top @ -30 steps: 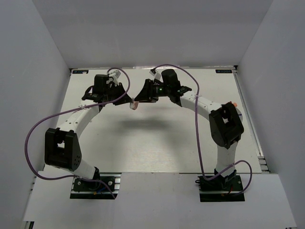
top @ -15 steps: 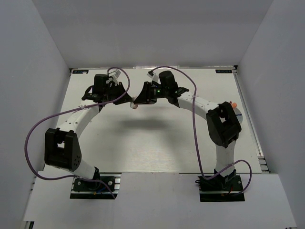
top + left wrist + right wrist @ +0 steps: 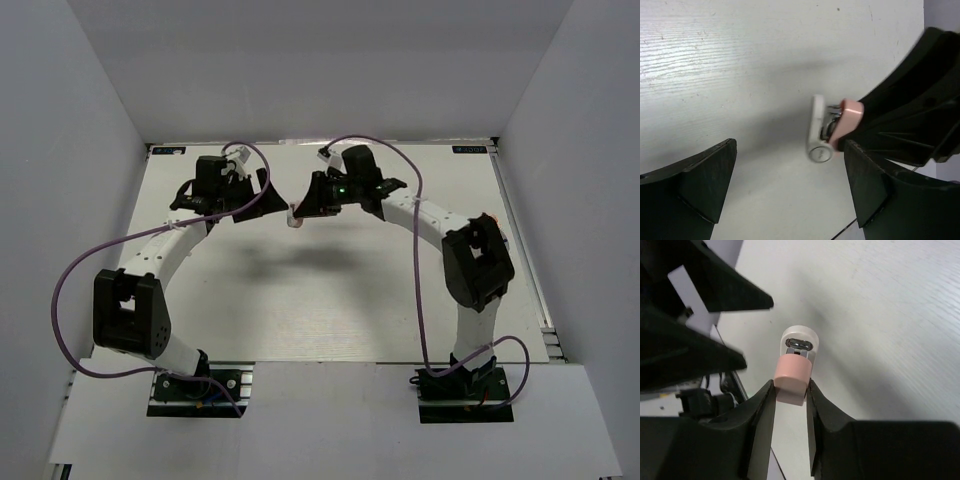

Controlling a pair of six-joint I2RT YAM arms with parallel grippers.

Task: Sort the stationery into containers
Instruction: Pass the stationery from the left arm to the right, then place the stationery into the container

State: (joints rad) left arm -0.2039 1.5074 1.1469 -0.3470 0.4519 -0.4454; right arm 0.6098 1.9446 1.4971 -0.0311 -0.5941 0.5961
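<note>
The pinkish-white mini stapler hangs above the table's far middle, between the two grippers. My right gripper (image 3: 790, 390) is shut on its pink end (image 3: 792, 372), and the white rounded part sticks out past the fingertips. My left gripper (image 3: 790, 170) stands wide open, its fingers (image 3: 710, 175) on either side of the mini stapler without touching it. In the top view the left gripper (image 3: 268, 200) faces the right gripper (image 3: 303, 208) closely. An orange cap (image 3: 492, 215) peeks from behind the right arm's elbow. The containers are hidden.
White walls close in the table (image 3: 330, 300) on the left, back and right. Purple cables (image 3: 70, 290) loop from both arms. The right arm's elbow (image 3: 478, 265) stands near the table's right edge.
The left gripper has opened and let go of the mini stapler. The right gripper has closed on its pink end, and has shifted slightly right.
</note>
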